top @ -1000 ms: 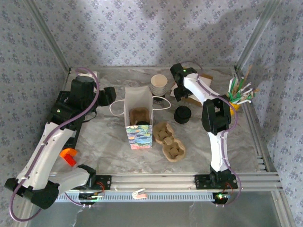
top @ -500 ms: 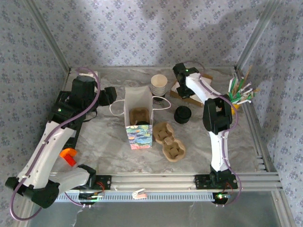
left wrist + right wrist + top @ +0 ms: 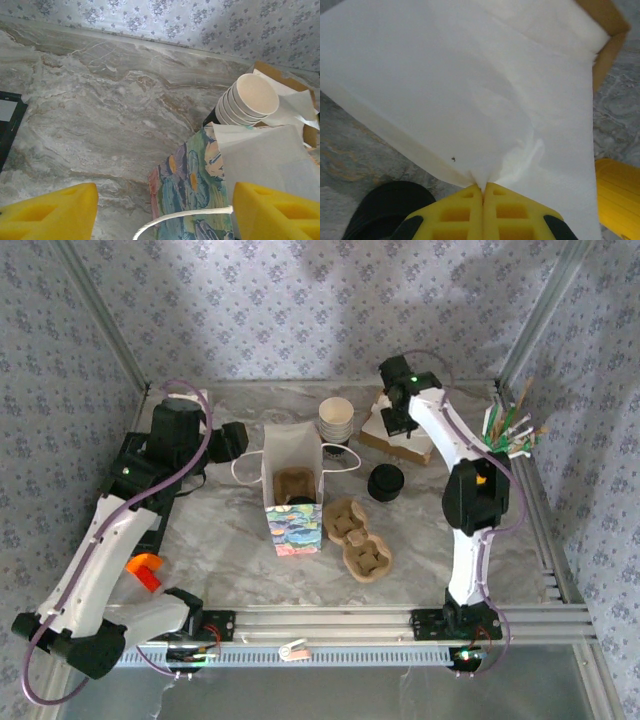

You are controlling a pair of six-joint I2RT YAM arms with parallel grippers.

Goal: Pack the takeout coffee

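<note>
Packing partly done, by my reading: bag (image 3: 295, 530) stands mid-bench with a pulp tray (image 3: 295, 483) inside; cups (image 3: 336, 418) and lid (image 3: 384, 483) outside it; right tool (image 3: 483, 192) pinched tight on a napkin (image 3: 470, 100) near far-right corner; left tool (image 3: 162, 210) spread wide, empty, beside bag.

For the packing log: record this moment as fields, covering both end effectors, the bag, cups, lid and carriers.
floral-print white paper bag: upright, open, brown pulp cup carrier inside
left end effector: open, beside the bag's white handle
right end effector: shut on white paper napkin
stack of white paper cups: behind the bag
round black plastic lid: lying right of the bag
one loose brown pulp carrier: right of the bag's front
</note>
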